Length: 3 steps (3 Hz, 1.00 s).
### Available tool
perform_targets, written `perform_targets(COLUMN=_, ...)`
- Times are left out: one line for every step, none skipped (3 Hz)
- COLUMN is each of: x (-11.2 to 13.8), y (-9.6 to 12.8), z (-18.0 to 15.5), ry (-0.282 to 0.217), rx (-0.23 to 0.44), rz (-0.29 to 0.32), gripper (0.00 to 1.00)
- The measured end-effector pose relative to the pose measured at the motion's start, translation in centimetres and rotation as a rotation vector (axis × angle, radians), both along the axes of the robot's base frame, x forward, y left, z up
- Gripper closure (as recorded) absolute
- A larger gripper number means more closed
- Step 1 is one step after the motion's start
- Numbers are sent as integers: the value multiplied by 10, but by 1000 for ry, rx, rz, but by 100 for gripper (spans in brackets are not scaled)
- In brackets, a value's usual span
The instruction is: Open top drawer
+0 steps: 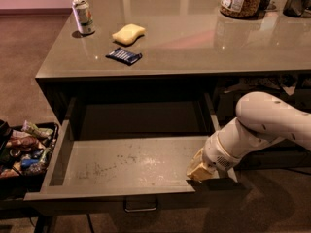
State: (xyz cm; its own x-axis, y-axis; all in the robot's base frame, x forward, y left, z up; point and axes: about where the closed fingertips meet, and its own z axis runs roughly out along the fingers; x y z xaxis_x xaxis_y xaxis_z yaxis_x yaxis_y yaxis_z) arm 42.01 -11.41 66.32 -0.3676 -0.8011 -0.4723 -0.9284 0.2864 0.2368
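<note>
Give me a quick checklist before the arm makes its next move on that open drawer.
1. Wide dark grey-green metal top drawer pulled far out: ok.
2. Gripper at the drawer's right front corner; contact with it: cannot tell.
3. Small loop handle at centre front unobstructed: ok.
4. Black bin of snack packets left of the drawer, touching it: cannot tell.
5. Silver soda can upright on the grey countertop: ok.

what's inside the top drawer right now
In the top drawer only its speckled grey floor shows, no objects on it. The gripper sits at the front right corner and covers that spot; the back lies in shadow under the countertop.
</note>
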Motion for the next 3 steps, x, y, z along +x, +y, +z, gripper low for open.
perform_targets(x=-20, y=-5, z=13, ry=72, rx=-17, rz=-18, gripper=100)
perform_targets(x=-38, y=-10, z=26, ry=142, rx=-27, rz=-26, gripper=100)
perform_targets(x=-46, y=-10, z=36, ry=137, rx=-9, rz=-30, gripper=100)
